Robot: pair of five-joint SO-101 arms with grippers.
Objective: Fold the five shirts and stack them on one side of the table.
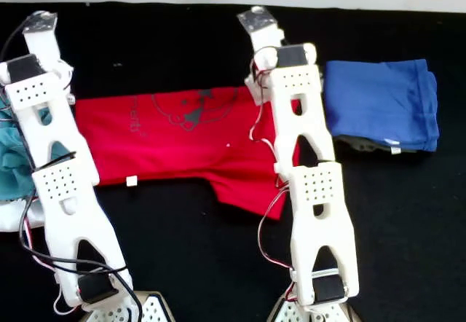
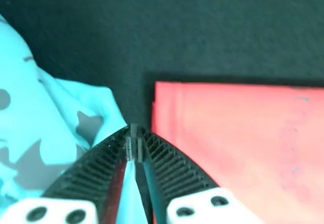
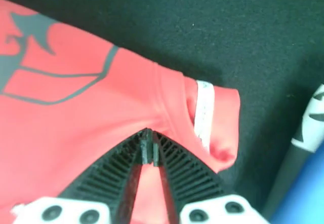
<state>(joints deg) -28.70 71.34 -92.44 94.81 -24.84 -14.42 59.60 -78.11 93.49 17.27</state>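
Observation:
A red shirt [image 1: 175, 136] with a dark print lies spread across the middle of the black table. My left gripper [image 2: 132, 135] is shut with its tips over the gap between the red shirt's edge [image 2: 233, 138] and a teal patterned shirt [image 2: 45, 127]. My right gripper [image 3: 147, 140] is shut at the red shirt's collar [image 3: 172, 107], beside the white label [image 3: 205, 112], and the cloth lies smooth under its tips. A folded blue shirt [image 1: 382, 103] lies at the right on a darker folded piece.
The teal shirt [image 1: 13, 158] lies bunched at the table's left edge with white cloth [image 1: 11, 216] below it. The left arm [image 1: 62, 183] and the right arm [image 1: 317, 191] stretch from the near edge over the red shirt. Black tabletop [image 1: 182, 264] shows at the front.

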